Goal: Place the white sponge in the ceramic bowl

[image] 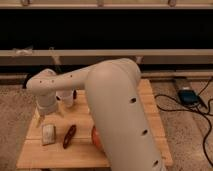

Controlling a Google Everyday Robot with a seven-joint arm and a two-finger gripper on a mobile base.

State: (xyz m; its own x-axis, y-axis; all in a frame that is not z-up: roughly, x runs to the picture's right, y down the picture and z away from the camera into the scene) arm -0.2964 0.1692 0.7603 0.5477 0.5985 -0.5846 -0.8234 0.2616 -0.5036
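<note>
Though the robot arm (117, 107) hides most of the ceramic bowl (94, 138), the white sponge (48, 134) shows plainly at the wooden table's (151, 117) left front, long axis running front to back. The gripper (49, 116) hangs just behind it, fingers spread, empty. A dark red pepper (69, 136) lies between sponge and bowl.

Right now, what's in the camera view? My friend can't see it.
The robot's tool hangs just above the white sponge on a wooden table. A dark red pepper-like thing lies beside the sponge, and the orange-red ceramic bowl peeks out from behind the big white arm.
</note>
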